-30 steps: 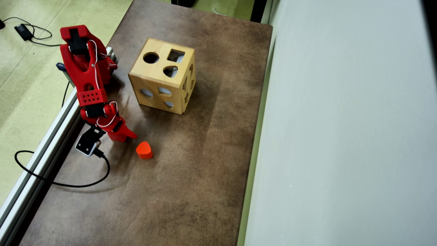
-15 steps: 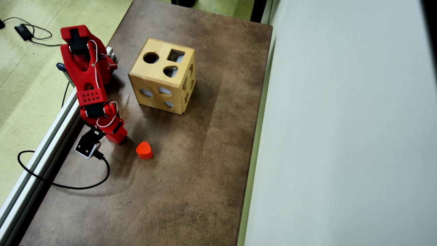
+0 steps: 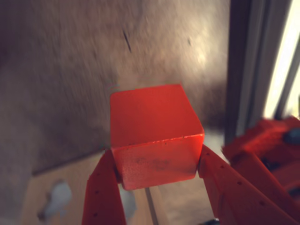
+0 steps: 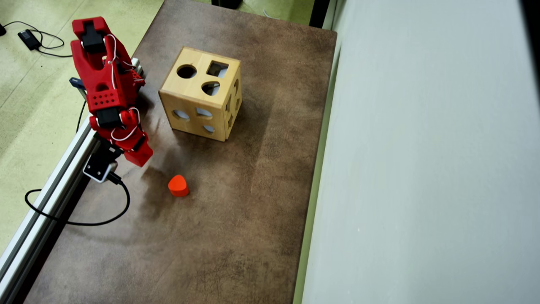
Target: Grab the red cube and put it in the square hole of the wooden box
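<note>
Between the two red fingers in the wrist view sits the red cube (image 3: 154,136), clamped on its left and right faces, its top face lit and its front face scuffed. The gripper (image 3: 157,161) is closed only as far as the cube's width allows, one finger (image 3: 101,192) against the left face and the other finger (image 3: 229,187) against the right. The cube has equal sides, so no long axis; it sits square to the fingers, with its edges running straight across between them. Below it in that view a blurred patch of the wooden box (image 3: 51,199) shows with a pale cut-out.

In the overhead view the gripper (image 4: 138,157) hangs near the left edge of the table (image 4: 236,219), and the cube cannot be made out there, being the same red as the arm. Against half a second ago, the arm (image 4: 103,84) has risen and the gripper tip has gone almost straight up near the heart block (image 4: 178,185), which has not moved. The wrist camera (image 4: 98,168) and its cable (image 4: 76,215) have shifted with it.

The wooden box (image 4: 201,95) stands unmoved toward the far end of the table, with the square hole (image 4: 217,69) at the far right of its top face, beside a round hole (image 4: 186,71).
</note>
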Tool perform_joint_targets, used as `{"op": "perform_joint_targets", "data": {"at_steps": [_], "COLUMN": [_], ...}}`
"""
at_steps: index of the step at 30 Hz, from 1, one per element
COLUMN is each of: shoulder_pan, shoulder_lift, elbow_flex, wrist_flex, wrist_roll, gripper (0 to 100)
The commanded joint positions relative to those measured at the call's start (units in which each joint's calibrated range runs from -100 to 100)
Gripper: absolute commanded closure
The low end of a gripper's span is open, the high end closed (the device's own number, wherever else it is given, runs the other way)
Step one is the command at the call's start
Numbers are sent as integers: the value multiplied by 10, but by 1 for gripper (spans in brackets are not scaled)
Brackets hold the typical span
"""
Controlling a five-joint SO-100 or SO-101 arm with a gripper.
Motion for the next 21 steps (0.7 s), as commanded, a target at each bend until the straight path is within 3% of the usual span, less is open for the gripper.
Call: {"op": "perform_joint_targets", "data": {"at_steps": [1, 15, 21], "shoulder_pan": [-34, -95, -154], "shoulder_lift": [-125, -308, -310], "elbow_flex": [-27, -17, -17], "wrist_flex": [58, 82, 82], "wrist_roll": [-2, -6, -50], "gripper": [96, 96, 96]}}
